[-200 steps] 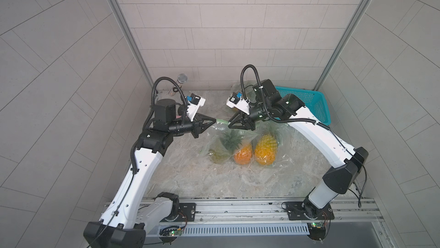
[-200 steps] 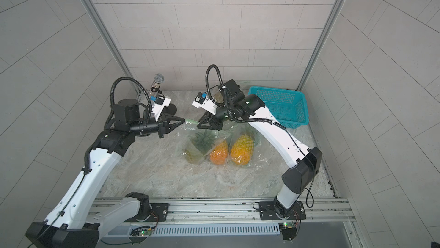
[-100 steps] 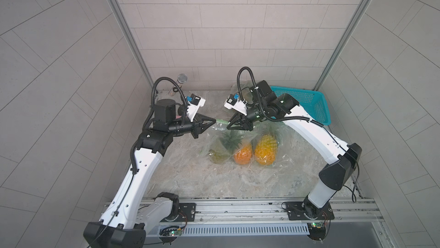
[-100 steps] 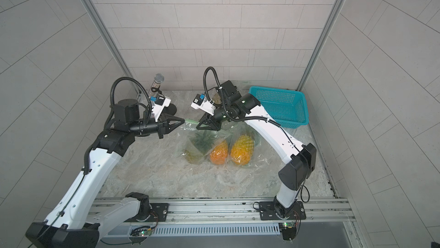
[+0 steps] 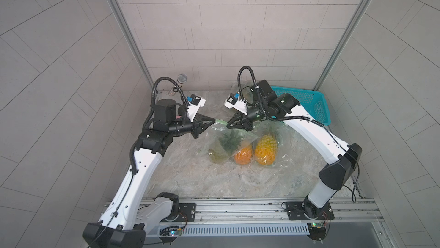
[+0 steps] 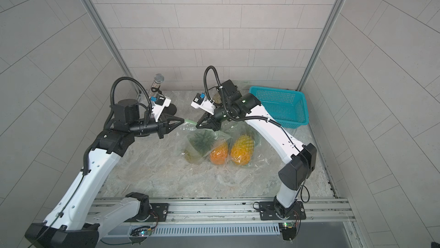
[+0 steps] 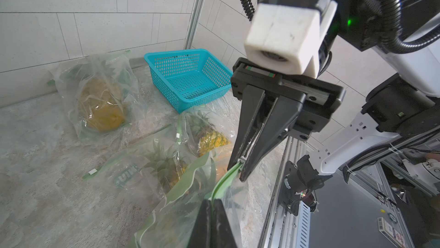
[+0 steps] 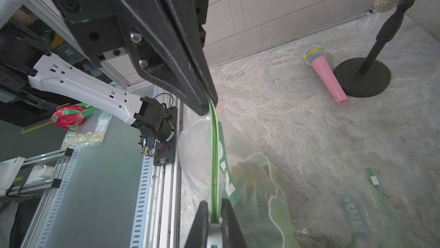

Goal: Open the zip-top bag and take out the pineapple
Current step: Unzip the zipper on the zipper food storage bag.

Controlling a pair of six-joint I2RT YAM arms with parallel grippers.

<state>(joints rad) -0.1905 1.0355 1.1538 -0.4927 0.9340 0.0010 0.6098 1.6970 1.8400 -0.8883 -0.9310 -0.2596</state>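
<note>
A clear zip-top bag (image 5: 226,135) with a green zip strip (image 7: 226,177) hangs stretched between my two grippers, above the marbled table. The pineapple (image 5: 241,156) shows inside it, leafy crown up and dull yellow-green body resting low. My left gripper (image 5: 213,121) (image 7: 212,201) is shut on one end of the strip (image 8: 215,151). Facing it, my right gripper (image 5: 228,127) (image 8: 213,202) is shut on the small white slider (image 7: 242,160) on that strip. The two sets of fingertips are only a short stretch of strip apart.
More bagged pineapples lie close by: two (image 5: 265,150) right of the held bag, one (image 7: 100,99) by the back wall. A teal basket (image 5: 307,101) stands back right. A microphone stand (image 8: 362,80) and a pink microphone (image 8: 323,73) are back left.
My right gripper has moved slightly left toward the left gripper, its fingers still closed on the zip slider. The left arm and the bag have stayed put.
</note>
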